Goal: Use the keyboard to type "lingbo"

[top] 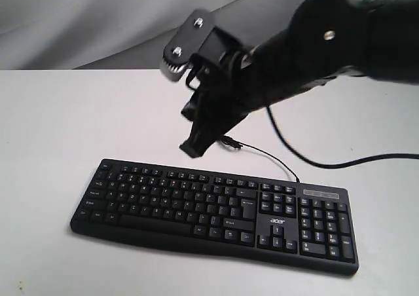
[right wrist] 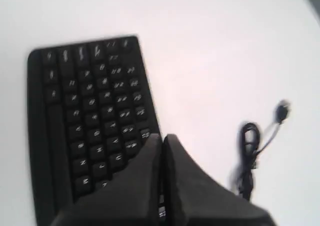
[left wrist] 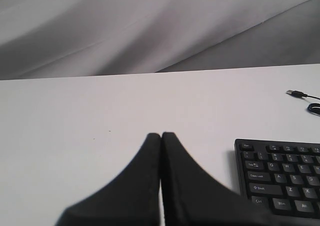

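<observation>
The black keyboard (top: 216,211) with white legends and an "acer" logo lies across the white table near its front edge. Its thin cable (top: 262,153) runs from its back edge, ending in a USB plug (left wrist: 296,93). My right gripper (top: 195,149) hangs shut and empty in the air above the keyboard's back edge, over the upper key rows. In the right wrist view its closed fingertips (right wrist: 162,138) sit over the keyboard (right wrist: 90,116), which looks blurred. My left gripper (left wrist: 161,135) is shut and empty over bare table, left of the keyboard's Esc corner (left wrist: 280,176).
A bundled loop of the cable (right wrist: 248,151) lies on the table behind the keyboard. A thicker black cable (top: 340,162) from the right arm hangs in the air in front of the table at the right. A grey cloth backdrop (top: 98,21) hangs behind the table.
</observation>
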Controlling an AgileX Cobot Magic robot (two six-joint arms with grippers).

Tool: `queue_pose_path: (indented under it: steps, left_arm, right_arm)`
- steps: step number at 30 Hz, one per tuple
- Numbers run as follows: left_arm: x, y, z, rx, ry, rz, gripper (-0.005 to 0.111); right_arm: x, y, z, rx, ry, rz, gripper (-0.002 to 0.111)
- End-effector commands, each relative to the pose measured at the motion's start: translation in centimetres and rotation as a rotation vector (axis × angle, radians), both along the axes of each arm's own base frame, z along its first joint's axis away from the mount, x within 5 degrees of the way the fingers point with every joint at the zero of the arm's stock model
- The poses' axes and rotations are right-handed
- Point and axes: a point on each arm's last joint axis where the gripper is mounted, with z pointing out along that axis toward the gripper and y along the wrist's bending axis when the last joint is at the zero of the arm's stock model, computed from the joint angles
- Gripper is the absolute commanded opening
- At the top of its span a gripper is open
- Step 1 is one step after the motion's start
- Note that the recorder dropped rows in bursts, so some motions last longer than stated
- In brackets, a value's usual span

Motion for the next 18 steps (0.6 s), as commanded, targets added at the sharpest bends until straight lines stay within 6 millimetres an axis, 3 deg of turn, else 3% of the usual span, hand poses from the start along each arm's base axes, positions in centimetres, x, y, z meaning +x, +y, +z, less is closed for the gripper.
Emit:
queue_pose_path:
  steps: [1, 3, 6, 10, 18]
  left_arm:
    - [0.0, 0.0, 0.0, -0.001, -0.010, 0.000, 0.001]
    - [0.0, 0.0, 0.0, -0.001, -0.010, 0.000, 0.001]
    - [0.0, 0.0, 0.0, -0.001, -0.010, 0.000, 0.001]
    - [0.0, 0.0, 0.0, -0.001, -0.010, 0.000, 0.001]
    - [0.0, 0.0, 0.0, -0.001, -0.010, 0.000, 0.001]
  right_arm:
    - [-3.4, -3.7, 5.7, 0.171, -0.232, -0.088, 0.000]
    - [-6.3, -6.0, 7.8, 0.270, -0.366, -0.119, 0.000]
    - [-9.5, -9.0, 9.0, 0.377, -0.480, -0.166, 0.000]
    - [-14.2, -12.8, 8.7, 0.444, -0.554, -0.173, 0.000]
    - [-18.6, -16.4, 11.4, 0.592, -0.710, -0.178, 0.000]
